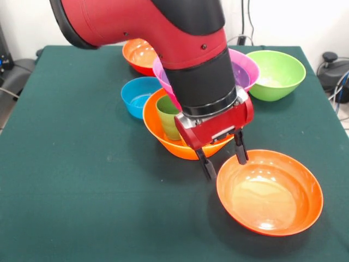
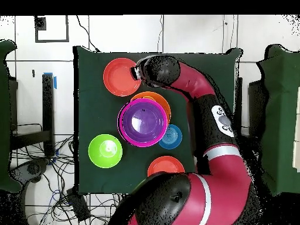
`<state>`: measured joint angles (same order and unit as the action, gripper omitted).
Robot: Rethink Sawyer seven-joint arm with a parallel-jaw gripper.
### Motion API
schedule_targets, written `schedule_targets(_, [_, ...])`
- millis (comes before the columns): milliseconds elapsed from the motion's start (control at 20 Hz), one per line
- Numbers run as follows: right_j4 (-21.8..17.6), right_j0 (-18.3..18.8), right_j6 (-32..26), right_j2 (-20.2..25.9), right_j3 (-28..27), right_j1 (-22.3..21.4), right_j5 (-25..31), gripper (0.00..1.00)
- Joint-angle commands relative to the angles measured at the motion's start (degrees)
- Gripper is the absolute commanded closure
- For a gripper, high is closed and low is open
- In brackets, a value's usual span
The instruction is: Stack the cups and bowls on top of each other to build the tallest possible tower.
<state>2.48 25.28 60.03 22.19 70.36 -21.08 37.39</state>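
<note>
My gripper [image 1: 223,158] is open above the table. Its fingers stand on either side of the far-left rim of a red-orange bowl [image 1: 270,191], one finger [image 1: 207,166] outside it, the other over the rim. In the overhead view the gripper [image 2: 137,70] is at that bowl's [image 2: 122,77] edge. Behind it the light orange bowl [image 1: 166,143] holds the green cup [image 1: 166,115]. The pink bowl [image 1: 248,59], with the purple bowl [image 1: 242,76] in it, overlaps the light orange bowl [image 2: 159,98] in the overhead view. The yellow and orange cups are hidden.
A blue bowl [image 1: 137,95] sits left of the light orange bowl. A lime green bowl [image 1: 278,73] stands at the back right, a second red-orange bowl [image 1: 139,54] at the back. All stand on the dark green table [image 1: 82,180].
</note>
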Motion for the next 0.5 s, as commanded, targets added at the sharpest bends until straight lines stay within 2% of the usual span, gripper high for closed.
schedule_targets(50, [-2.84, -0.88, 2.82, 1.74, -0.91, 3.46, -0.43, 0.0])
schedule_targets(500, [-3.31, -0.47, 1.23, 2.11, -2.76, 5.25, 0.01, 0.0])
